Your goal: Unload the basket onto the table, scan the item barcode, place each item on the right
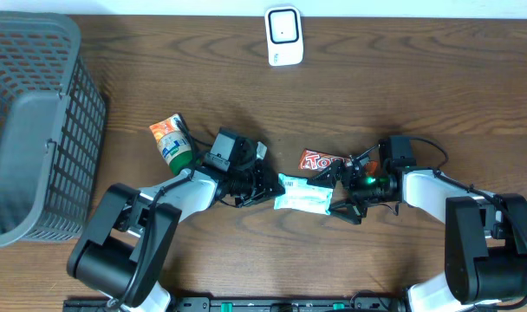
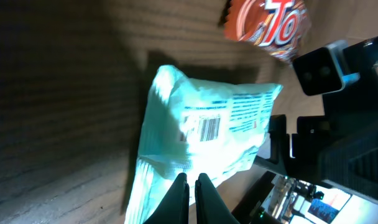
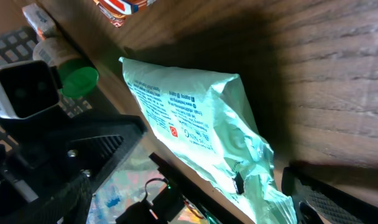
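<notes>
A mint-green packet (image 1: 305, 196) lies between my two arms near the table's front. My left gripper (image 1: 272, 185) is shut on the packet's left seam. In the left wrist view the packet (image 2: 176, 99) slants up from the left gripper (image 2: 192, 179), with its barcode (image 2: 209, 127) facing that camera. My right gripper (image 1: 340, 201) stands open around the packet's right end. The right wrist view shows the packet (image 3: 189, 124) running between the right gripper's (image 3: 235, 199) spread fingers (image 3: 329, 199). A white scanner (image 1: 283, 35) stands at the back edge.
A red snack wrapper (image 1: 322, 160) lies just behind the packet, also in the left wrist view (image 2: 270, 25). An orange-and-green bottle (image 1: 171, 141) lies just behind my left arm. A grey mesh basket (image 1: 29, 130) fills the far left.
</notes>
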Controlling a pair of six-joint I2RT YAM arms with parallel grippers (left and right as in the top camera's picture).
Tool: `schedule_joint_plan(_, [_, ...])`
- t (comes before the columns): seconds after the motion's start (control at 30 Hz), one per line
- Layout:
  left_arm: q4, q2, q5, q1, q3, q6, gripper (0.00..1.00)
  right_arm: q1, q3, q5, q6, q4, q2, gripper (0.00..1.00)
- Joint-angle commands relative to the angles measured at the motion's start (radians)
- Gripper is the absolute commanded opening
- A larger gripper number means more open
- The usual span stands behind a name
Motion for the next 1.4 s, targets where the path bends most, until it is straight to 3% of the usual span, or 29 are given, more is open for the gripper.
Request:
schedule_joint_plan(0.0, [0.000, 0.021, 0.042, -0.002, -0.006, 0.002, 0.08, 0.003, -0.060, 0.679, -0.052, 0.013, 0.091, 0.99])
schedule_joint_plan(0.53, [0.030, 0.038, 0.027, -0.003, -0.008, 0.019, 0.08, 0.094, -0.080, 0.885, 0.046, 0.068, 0.092, 0.99])
schedule_joint_plan(0.97, [0.092, 0.174, 0.072, -0.004, -0.011, 0.018, 0.07, 0.149, -0.102, 0.970, 0.065, 0.110, 0.095, 0.99])
schedule_joint_plan(1.03, [0.094, 0.174, 0.072, -0.004, -0.011, 0.018, 0.07, 0.149, -0.124, 0.970, 0.065, 0.161, 0.107, 0.94])
schedule_joint_plan(1.07, [0.094, 0.174, 0.072, -0.004, -0.011, 0.018, 0.08, 0.150, -0.138, 0.969, 0.067, 0.191, 0.117, 0.86])
schedule_joint_plan(1.1, [0.094, 0.174, 0.072, -0.004, -0.011, 0.018, 0.08, 0.150, -0.165, 0.969, 0.080, 0.245, 0.150, 0.59])
schedule_joint_plan(1.13, [0.094, 0.174, 0.072, -0.004, -0.011, 0.018, 0.07, 0.150, -0.171, 0.969, 0.080, 0.263, 0.165, 0.54])
schedule_joint_plan(1.23, [0.094, 0.174, 0.072, -0.004, -0.011, 0.018, 0.07, 0.154, -0.173, 0.943, 0.059, 0.316, 0.216, 0.48])
schedule_joint_plan(1.37, [0.094, 0.174, 0.072, -0.004, -0.011, 0.018, 0.07, 0.171, -0.173, 0.882, 0.026, 0.348, 0.254, 0.53])
